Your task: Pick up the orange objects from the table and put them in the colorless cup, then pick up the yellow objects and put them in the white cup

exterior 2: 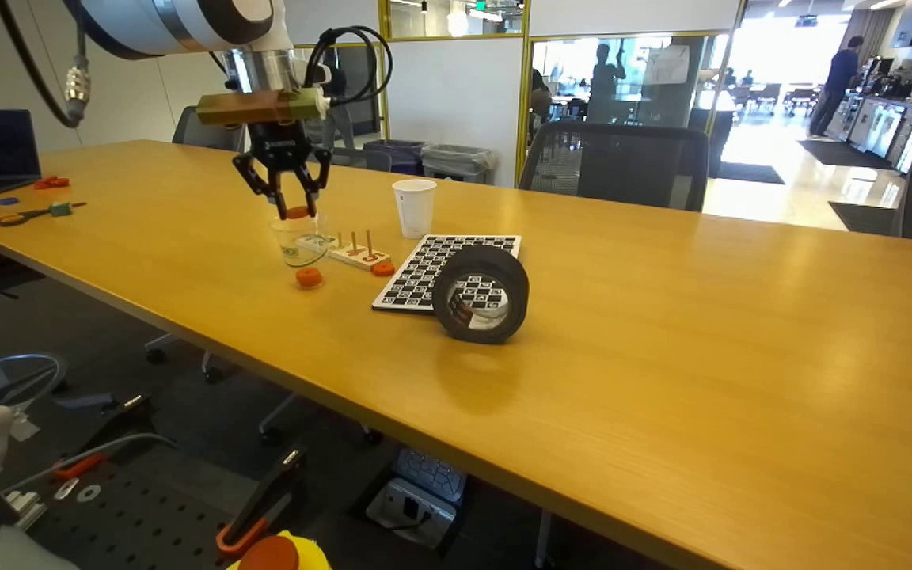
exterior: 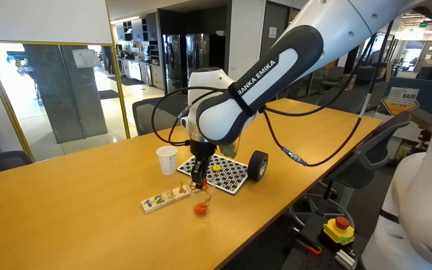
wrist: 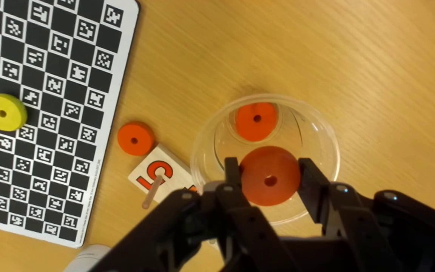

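the claw (exterior 2: 297, 212) pinches an orange disc (wrist: 264, 170) over the clear cup (exterior 2: 299, 244); orange step, i'd say, so letting go comes next, then fetching the loose orange disc (wrist: 136, 138) low beside the claw

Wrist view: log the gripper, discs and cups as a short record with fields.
Gripper: closed on an orange disc
Hold position: over the clear cup, near its rim
Second orange disc: seen within the cup's outline; inside or beyond, unclear
Third orange disc: on the table, beside the numbered wooden strip
Yellow disc: on the checkered board
White cup: partly visible, bottom edge
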